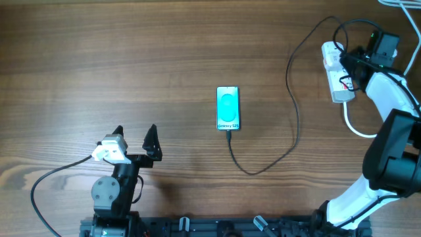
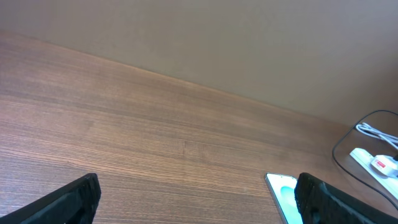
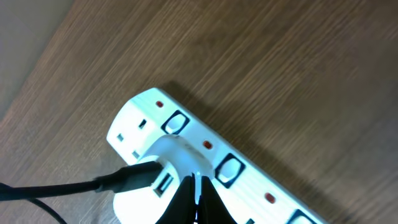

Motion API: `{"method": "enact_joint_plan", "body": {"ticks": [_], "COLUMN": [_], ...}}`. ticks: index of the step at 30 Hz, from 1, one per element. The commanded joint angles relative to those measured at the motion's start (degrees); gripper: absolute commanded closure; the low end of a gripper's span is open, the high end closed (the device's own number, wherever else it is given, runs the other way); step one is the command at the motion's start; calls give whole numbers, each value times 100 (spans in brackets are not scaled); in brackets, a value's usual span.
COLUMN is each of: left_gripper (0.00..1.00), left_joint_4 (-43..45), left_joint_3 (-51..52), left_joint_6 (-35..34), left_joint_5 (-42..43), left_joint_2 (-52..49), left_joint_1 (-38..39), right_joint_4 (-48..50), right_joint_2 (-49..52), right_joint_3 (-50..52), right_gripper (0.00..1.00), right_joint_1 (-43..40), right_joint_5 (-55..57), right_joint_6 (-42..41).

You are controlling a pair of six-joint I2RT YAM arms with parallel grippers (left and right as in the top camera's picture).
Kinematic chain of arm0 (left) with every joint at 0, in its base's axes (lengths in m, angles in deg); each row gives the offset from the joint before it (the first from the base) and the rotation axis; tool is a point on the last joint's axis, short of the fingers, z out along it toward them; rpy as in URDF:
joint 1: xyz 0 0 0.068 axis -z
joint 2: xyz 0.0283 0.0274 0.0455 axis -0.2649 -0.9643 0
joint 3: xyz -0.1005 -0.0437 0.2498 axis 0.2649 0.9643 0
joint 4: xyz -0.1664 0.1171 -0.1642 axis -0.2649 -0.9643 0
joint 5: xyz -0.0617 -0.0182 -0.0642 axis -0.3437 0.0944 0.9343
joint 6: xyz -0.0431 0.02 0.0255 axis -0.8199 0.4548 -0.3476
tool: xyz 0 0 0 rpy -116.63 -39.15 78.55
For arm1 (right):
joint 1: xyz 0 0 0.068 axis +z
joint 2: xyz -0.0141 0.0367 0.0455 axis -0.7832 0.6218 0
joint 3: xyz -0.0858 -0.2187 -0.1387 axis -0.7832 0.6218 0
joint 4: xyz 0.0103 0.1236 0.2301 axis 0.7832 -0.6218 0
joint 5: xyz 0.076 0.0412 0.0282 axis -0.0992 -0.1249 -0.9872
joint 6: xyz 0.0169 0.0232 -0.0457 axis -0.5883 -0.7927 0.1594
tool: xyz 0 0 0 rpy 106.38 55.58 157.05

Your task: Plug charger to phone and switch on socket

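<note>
The phone [image 1: 228, 108] lies mid-table with a teal-green screen lit. The thin black charger cable [image 1: 293, 125] enters the phone's near end and loops right to a white plug adapter [image 3: 158, 180] seated in the white socket strip [image 1: 337, 80] at the far right. My right gripper [image 3: 196, 190] is shut, its tips pressed together just over the adapter, beside a switch [image 3: 229, 168]. My left gripper [image 1: 135, 141] is open and empty at the near left, well apart from the phone, whose edge shows in the left wrist view [image 2: 283, 193].
The strip's thick white cord [image 1: 358, 125] curls toward the right arm's base. The socket strip also shows far right in the left wrist view [image 2: 373, 163]. A black cable [image 1: 46, 181] trails from the left arm.
</note>
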Motion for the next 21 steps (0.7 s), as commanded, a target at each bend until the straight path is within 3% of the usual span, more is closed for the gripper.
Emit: {"method": "enact_joint_plan", "body": {"ticks": [1,21], "left_gripper": [0,0], "left_joint_4": [-37,-37], "left_joint_3": [24,24], "left_joint_6": [-48,-48], "left_joint_5": [-33,-33], "left_joint_2": [-7,-7], "left_joint_1": [-11,-11], "right_joint_4": [57,374], "right_joint_2": [361,767], "right_joint_3": [-149,-142], "right_gripper": [96,95], "right_joint_1": [39,52], "right_joint_5": [138,221], "right_joint_6": [63,153]}}
